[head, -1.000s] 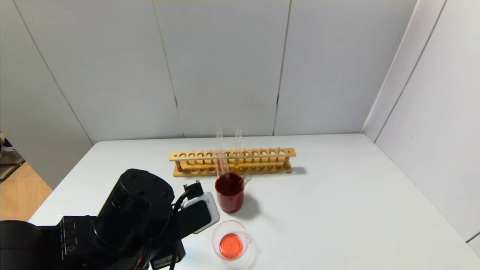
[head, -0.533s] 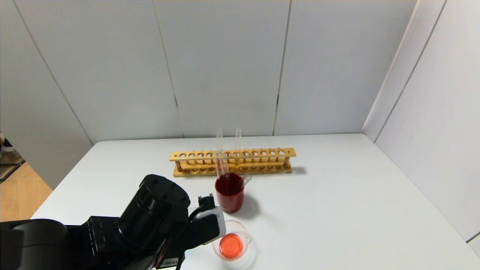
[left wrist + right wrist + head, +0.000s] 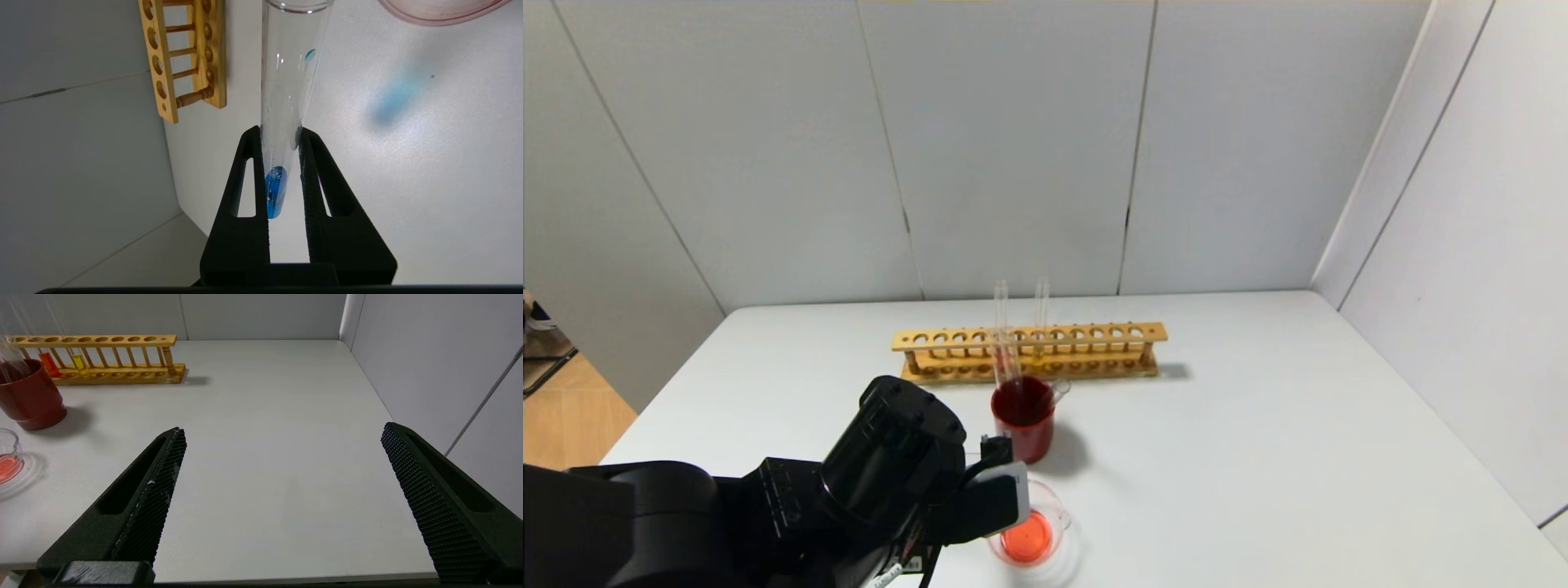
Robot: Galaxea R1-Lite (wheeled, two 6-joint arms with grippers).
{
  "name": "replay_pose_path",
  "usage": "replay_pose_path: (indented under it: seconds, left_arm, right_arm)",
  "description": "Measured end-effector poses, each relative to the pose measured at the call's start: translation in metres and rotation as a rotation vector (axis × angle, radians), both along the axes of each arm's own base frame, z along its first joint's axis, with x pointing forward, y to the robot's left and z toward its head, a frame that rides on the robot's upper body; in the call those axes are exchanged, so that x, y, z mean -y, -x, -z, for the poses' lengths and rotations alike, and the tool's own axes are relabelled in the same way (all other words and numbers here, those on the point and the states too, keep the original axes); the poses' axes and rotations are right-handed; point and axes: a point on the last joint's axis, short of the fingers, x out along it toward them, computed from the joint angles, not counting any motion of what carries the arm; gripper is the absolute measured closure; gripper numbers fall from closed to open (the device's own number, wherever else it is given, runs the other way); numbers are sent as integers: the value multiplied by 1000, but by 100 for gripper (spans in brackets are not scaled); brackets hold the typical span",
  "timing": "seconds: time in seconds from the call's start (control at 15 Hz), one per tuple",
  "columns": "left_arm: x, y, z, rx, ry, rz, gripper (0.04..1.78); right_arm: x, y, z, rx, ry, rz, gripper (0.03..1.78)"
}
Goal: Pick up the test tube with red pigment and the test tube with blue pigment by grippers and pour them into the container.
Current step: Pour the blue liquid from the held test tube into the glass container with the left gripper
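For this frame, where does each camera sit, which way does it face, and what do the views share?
Head: high on the torso, looking down at the table; the left arm reaches toward the container.
Left wrist: behind the left gripper, jaws shut on the test tube with blue pigment.
Right wrist: low at the table's near edge, facing forward; right gripper jaws wide apart.
All three show the wooden rack.

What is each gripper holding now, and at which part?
The left gripper clamps the thin clear glass test tube with blue pigment around its upper middle. The right gripper is open and holds nothing.
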Motion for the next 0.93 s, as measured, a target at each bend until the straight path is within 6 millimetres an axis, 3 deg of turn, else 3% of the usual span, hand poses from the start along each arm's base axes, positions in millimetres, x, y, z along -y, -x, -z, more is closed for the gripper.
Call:
replay_pose_path:
  seconds: [0.47,0.93]
  left_arm:
    - [16,-4,-5,-1,-74,41,152]
    - [26,-5,2,-5,-159,72,152]
  right_arm:
    - [0,0,0,0,0,0,7]
    - [0,0,0,0,0,1,7]
